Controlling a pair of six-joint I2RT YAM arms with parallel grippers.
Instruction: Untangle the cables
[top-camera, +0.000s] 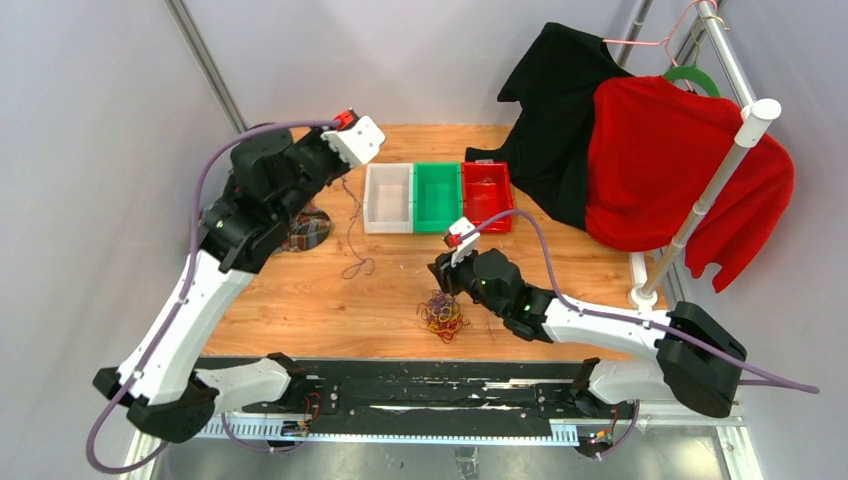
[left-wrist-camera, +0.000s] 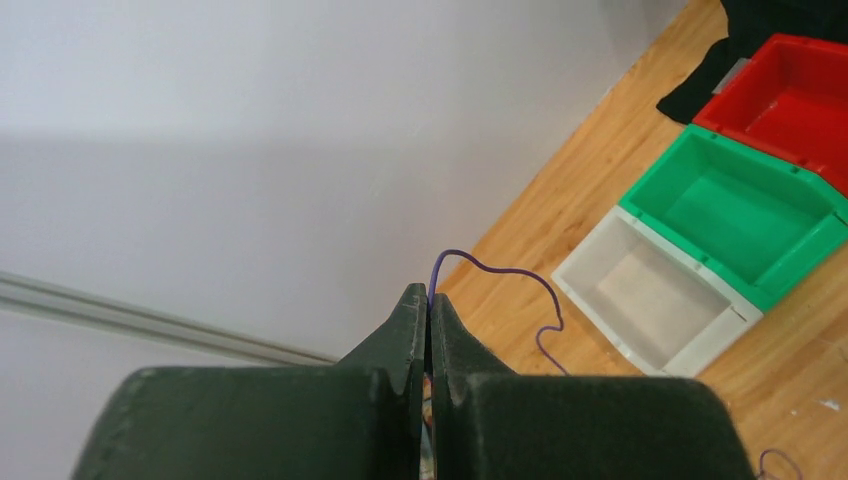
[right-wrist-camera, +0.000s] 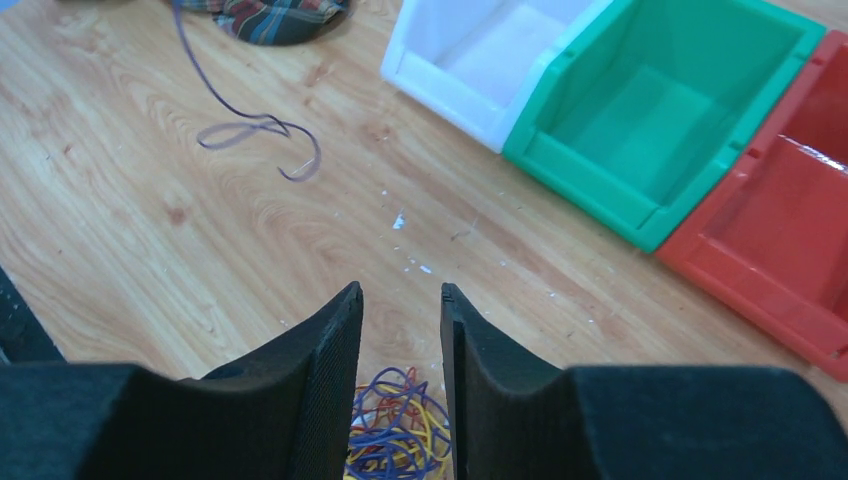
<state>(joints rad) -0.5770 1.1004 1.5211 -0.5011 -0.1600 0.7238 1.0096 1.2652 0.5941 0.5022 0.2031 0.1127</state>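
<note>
From above, we see the left gripper (top-camera: 340, 172) raised at the upper left of the table (top-camera: 300, 300), its jaws pinched together on one purple cable (top-camera: 352, 225). That cable hangs down from the fingertips and ends in a loose curl on the wood, left of centre. The tangle (top-camera: 441, 315) of yellow, red and purple strands lies at lower centre. The right gripper (top-camera: 443, 280) is just above it, and from here we cannot tell how wide that one stands. Behind sit a white bin (top-camera: 389, 198), a green bin (top-camera: 437, 197) and a red bin (top-camera: 487, 193) in a row, with a plaid cloth (top-camera: 305, 232) partly under the left arm.

In the left wrist view, the fingers (left-wrist-camera: 405, 335) press tight together, and the purple cable (left-wrist-camera: 500, 272) comes out at their tips and arcs down toward the white bin (left-wrist-camera: 650, 295).

In the right wrist view, the right gripper (right-wrist-camera: 400, 295) stands partly open with nothing between its fingers. The tangle (right-wrist-camera: 400, 420) shows through the gap at the bottom edge. The curled end of the purple cable (right-wrist-camera: 245, 130) lies at upper left, near the plaid cloth (right-wrist-camera: 270, 15).
</note>
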